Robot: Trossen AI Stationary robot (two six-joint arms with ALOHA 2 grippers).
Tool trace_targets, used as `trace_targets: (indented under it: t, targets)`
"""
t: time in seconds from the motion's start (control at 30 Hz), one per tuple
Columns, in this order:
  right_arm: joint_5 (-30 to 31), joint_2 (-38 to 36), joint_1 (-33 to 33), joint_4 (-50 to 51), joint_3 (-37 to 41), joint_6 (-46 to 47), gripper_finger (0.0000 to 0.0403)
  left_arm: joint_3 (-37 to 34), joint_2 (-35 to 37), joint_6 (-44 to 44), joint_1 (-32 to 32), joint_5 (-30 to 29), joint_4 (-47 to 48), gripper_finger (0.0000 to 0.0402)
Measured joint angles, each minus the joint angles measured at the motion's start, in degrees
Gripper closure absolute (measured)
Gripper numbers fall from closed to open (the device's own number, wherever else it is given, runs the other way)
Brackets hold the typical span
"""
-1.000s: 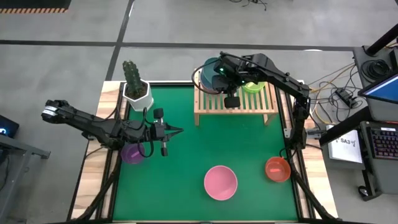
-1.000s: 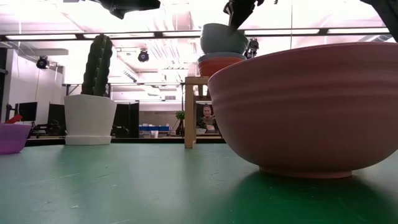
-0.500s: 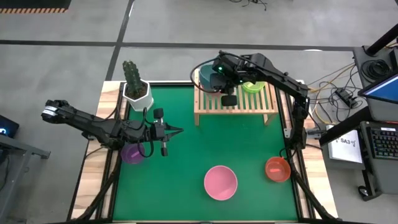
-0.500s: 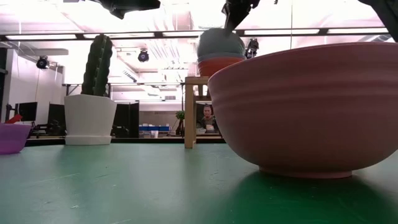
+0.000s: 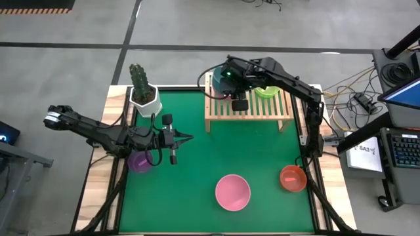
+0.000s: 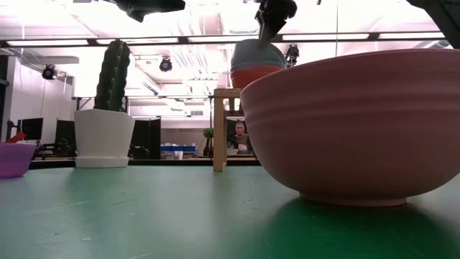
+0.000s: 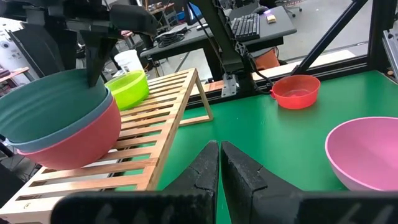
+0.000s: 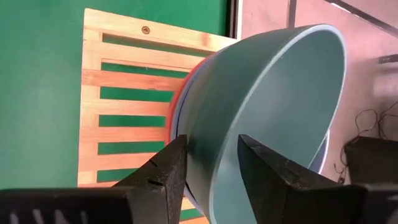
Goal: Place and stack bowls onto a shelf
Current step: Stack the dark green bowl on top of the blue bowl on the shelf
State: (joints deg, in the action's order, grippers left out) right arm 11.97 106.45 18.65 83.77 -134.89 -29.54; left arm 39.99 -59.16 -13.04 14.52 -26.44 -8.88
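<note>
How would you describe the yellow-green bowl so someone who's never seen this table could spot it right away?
Find the wooden slatted shelf at the far edge of the green table. Two things sit on it: a stack of large bowls under the right gripper, and beside that the yellow-green bowl. It is the small, bright lime one standing alone, not stacked.

Mat centre (image 5: 210,157) open; shelf (image 5: 252,111) blocks far edge; cactus pot (image 5: 144,96) far-left corner; pink bowl (image 5: 233,192) near edge; red-orange bowl (image 5: 293,177) near-right corner.
</note>
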Motion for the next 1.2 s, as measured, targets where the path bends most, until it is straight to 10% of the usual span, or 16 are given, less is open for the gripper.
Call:
trace_targets:
  t: [0.57, 0.77, 1.2]
  targets:
    - [-9.3, -4.7, -0.7, -7.7, -0.1, 3.7, 0.0283, 0.0, 0.0, 0.0, 0.0, 0.0, 0.0, 0.0402]
    - [-18.6, -4.1, 2.2, -19.6, 0.1, 6.0, 0.0319, 0.0, 0.0, 0.0, 0.0, 0.0, 0.0, 0.0402]
    - [-19.5, 1.1, 5.7, -24.2, 1.8, 10.6, 0.0393, 0.0, 0.0, 0.0, 0.0, 0.0, 0.3, 0.0402]
